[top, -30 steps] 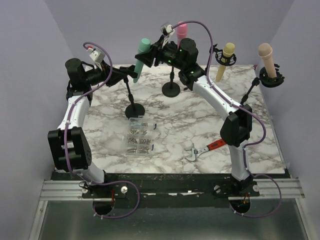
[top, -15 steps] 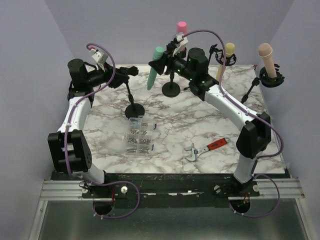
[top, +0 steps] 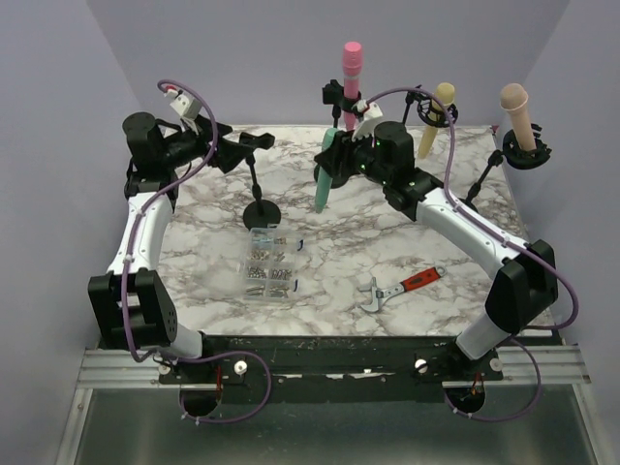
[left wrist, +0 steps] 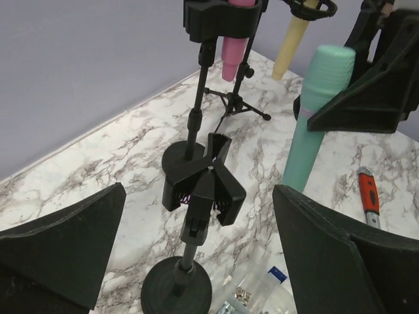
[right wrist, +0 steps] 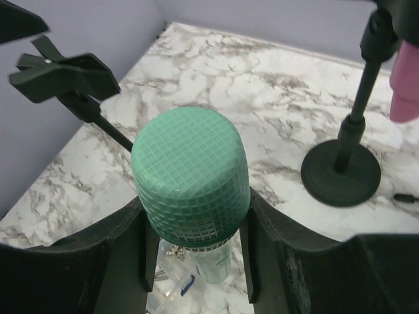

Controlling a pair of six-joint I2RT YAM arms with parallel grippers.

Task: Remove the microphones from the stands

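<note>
The pale green microphone with the gridded head (right wrist: 190,176) is already out of its holder. It hangs tilted, tail down, above the marble tabletop (top: 339,252), between the round-based black stand with the empty clip (left wrist: 203,186) and the stand carrying the pink microphone (top: 352,68).

The main risk, as I judge it, is in my right jaws. They grip the green microphone high on its body, just under the head, so the long tail is free to swing. If I turn the wrist quickly it could pivot in the grip or slide down. The pink microphone's stand is near, and a careless sweep could clip it. If I lower the microphone without looking, it could land on the clear plastic box of screws (top: 269,263).

My right jaws are partly closed, pressed on both sides of the green body. My left jaws stand wide apart and hold nothing. The empty clip sits between them, apparently untouched, though the overhead view is too crowded to be sure. If I pull them back crooked, they could tip that stand.
</note>
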